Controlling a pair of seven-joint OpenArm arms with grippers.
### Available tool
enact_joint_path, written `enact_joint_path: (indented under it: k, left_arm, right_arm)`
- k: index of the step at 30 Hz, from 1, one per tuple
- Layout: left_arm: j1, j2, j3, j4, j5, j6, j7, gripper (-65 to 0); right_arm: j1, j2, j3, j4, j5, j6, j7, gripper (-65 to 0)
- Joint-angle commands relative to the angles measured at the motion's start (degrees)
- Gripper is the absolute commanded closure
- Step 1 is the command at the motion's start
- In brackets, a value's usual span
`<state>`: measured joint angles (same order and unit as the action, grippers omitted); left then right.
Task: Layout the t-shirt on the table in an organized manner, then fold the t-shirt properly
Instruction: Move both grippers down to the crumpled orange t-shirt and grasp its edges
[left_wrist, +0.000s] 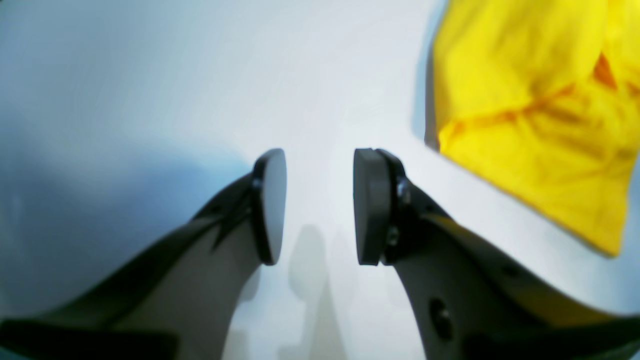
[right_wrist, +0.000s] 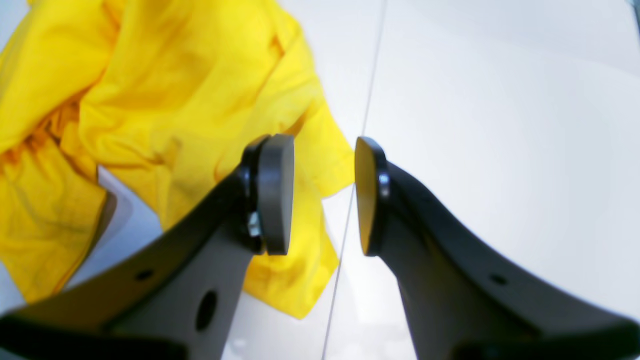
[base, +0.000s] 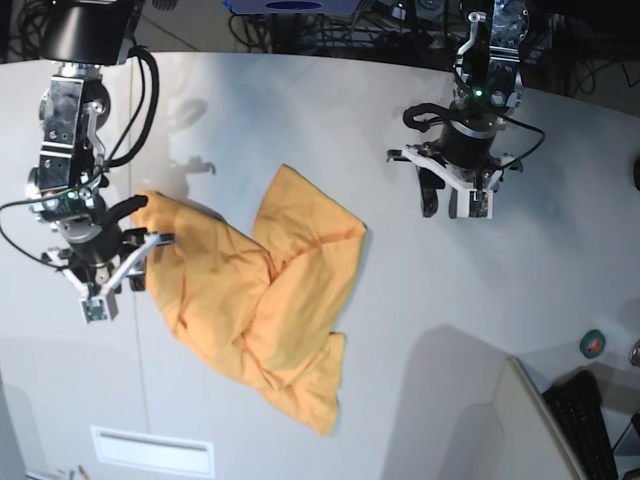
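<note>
One t-shirt (base: 265, 305) lies crumpled on the table (base: 480, 330) between my two grippers, orange-yellow, bunched into thick folds with one flap doubled over the middle. Its long axis runs on a slant, from beside my right gripper (base: 118, 268) toward the near table edge, with a blunt corner pointing up toward my left gripper (base: 450, 203). My right gripper (right_wrist: 324, 195) has its pads (right_wrist: 276, 192) apart with nothing between them; the cloth sits just under and beside one finger, and I cannot tell if it touches. A thin dark seam (right_wrist: 372, 80) in the table runs past that gap. My left gripper (left_wrist: 320, 206) hangs well apart from the shirt (left_wrist: 535, 110), pads parted over bare table (left_wrist: 200, 75), holding nothing.
</note>
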<state>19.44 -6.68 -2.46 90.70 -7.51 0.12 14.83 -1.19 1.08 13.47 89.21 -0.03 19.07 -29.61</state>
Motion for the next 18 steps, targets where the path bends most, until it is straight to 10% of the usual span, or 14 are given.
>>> enact_joint_path:
  k: [1, 4, 9, 12, 18]
  left_arm:
    - [-1.11, -0.05, 0.31, 0.16, -0.18, 0.28, -1.34, -22.2]
    - [-2.69, 0.13, 0.13, -1.77, -0.18, 0.36, -1.34, -22.4]
    - [-3.75, 0.13, 0.39, -2.56, -0.18, 0.36, -1.34, -22.5]
    - [-3.93, 0.22, 0.83, -2.83, 0.26, 0.36, -1.34, -24.2]
    - [-4.72, 0.22, 7.87, -3.09, 0.34, 0.45, -1.25, -48.4]
  right_arm:
    - [1.32, -0.07, 0.2, 0.24, 0.08, -0.13, 1.34, -20.3]
    - [1.76, -0.69, 0.02, -0.11, -0.1, 0.05, 1.25, -22.8]
    - [1.41, -0.6, -2.35, -1.43, -0.01, 0.14, -0.42, -48.9]
    - [1.5, -0.6, -2.53, -2.92, 0.08, 0.14, -0.5, -50.1]
    - [1.59, -0.6, -2.62, -4.07, 0.08, 0.14, -0.42, -50.1]
